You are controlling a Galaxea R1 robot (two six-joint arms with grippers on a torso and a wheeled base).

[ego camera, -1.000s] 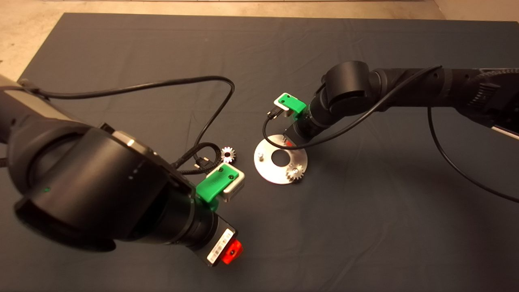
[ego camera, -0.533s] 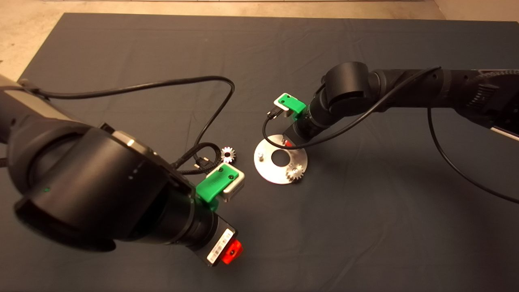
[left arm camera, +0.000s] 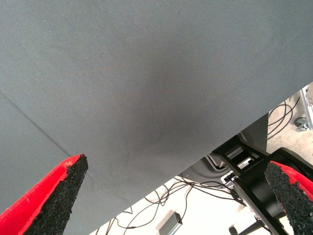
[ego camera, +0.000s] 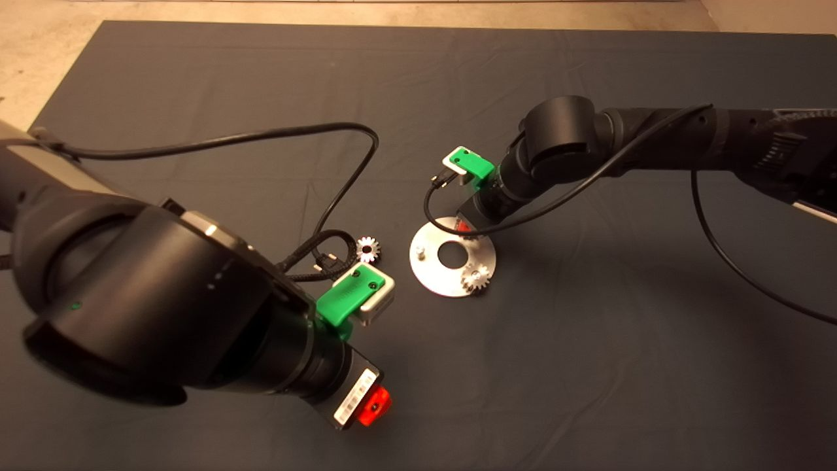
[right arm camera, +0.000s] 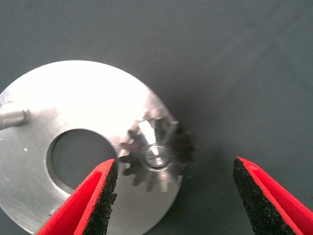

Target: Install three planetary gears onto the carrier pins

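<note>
The silver disc (ego camera: 435, 269) lies mid-mat with the carrier pins on it. One planetary gear (ego camera: 474, 279) sits on the near pin, and one pin (ego camera: 422, 250) stands bare. A loose gear (ego camera: 368, 249) lies on the mat left of the disc. My right gripper (ego camera: 463, 227) hovers over the disc's far edge, hiding the pin there from above. In the right wrist view a gear (right arm camera: 156, 156) sits on a pin, on the disc (right arm camera: 78, 98), between my open right gripper's (right arm camera: 174, 169) fingers, untouched by either. My left gripper (ego camera: 373, 405) waits open near the front.
A black cable (ego camera: 261, 137) loops across the mat left of the loose gear. The left arm's bulk (ego camera: 150, 307) covers the mat's near left. The left wrist view shows the mat's edge (left arm camera: 195, 161) with cables and a frame on the floor beyond.
The right arm has partly opened its gripper over the disc. The gears, the disc and the left arm have not moved.
</note>
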